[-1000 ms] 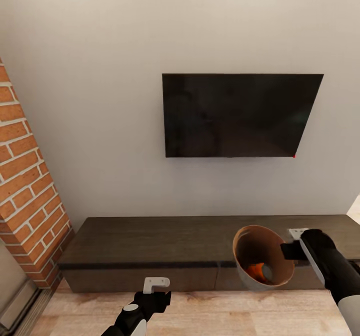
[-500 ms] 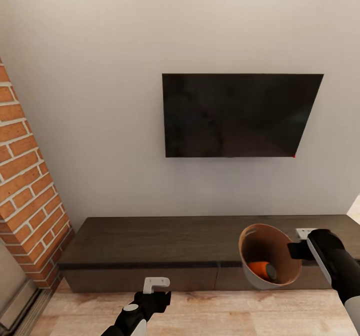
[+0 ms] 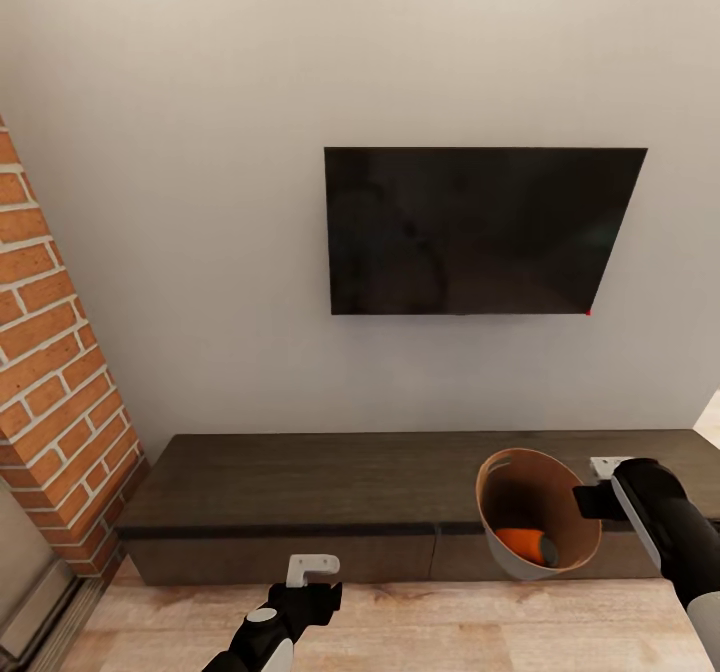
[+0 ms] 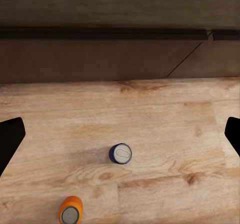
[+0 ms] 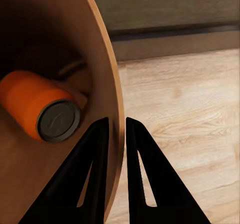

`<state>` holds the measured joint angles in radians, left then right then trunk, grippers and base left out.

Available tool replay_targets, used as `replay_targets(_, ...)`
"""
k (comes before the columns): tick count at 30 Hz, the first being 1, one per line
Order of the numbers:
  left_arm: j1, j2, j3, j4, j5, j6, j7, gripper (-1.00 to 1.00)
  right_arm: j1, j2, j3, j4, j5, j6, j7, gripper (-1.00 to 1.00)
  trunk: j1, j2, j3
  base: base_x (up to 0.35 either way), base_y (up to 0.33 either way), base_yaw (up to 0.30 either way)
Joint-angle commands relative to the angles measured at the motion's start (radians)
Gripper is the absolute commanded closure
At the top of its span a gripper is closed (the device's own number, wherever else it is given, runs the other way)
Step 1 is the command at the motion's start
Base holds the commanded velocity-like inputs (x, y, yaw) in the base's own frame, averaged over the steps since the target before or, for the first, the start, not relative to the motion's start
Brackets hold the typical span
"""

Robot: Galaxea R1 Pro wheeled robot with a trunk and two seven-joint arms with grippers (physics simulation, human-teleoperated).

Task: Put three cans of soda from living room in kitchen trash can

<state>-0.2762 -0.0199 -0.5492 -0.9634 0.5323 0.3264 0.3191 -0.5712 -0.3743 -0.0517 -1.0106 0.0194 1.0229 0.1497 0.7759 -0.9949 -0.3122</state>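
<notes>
My right gripper (image 3: 588, 501) is shut on the rim of the tash can (image 3: 512, 558), a pale bin with a tan inside, held tilted in front of the dark cabinet. One orange can of soda (image 3: 524, 544) lies on its side inside it. The right wrist view shows the two black fingers (image 5: 95, 154) pinching the bin wall (image 5: 107, 84), with the orange can (image 5: 35, 104) beside them. My left gripper (image 3: 312, 565) hangs open above the wood floor. Below it stand a blue can (image 4: 120, 154) and another orange can (image 4: 70, 212), both upright.
A long low dark-wood cabinet (image 3: 300, 482) runs along the wall under a black wall-mounted TV (image 3: 480, 232). A red brick fireplace (image 3: 50, 402) juts out at the left. Light wood floor (image 3: 450, 632) lies in front of the cabinet.
My right gripper has carried the bin slightly right. The orange can has rolled inside it and settled on its side. The left arm has stayed put.
</notes>
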Motion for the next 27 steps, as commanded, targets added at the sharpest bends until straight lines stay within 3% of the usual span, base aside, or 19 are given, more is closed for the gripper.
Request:
replay_targets(1,0.000,0.000,0.000,0.000,0.000,0.000,0.000,-1.00,-0.001,0.000,-0.001,0.000,-0.006,0.000,0.004,1.00,0.000,0.000,0.000,0.000,0.000,0.000)
replay_targets(27,0.000,0.000,0.000,0.000,0.000,0.000,-0.001,-1.00,0.000,0.002,0.002,0.000,-0.006,-0.002,0.002,1.00,0.000,0.000,-0.001,0.000,0.000,0.000)
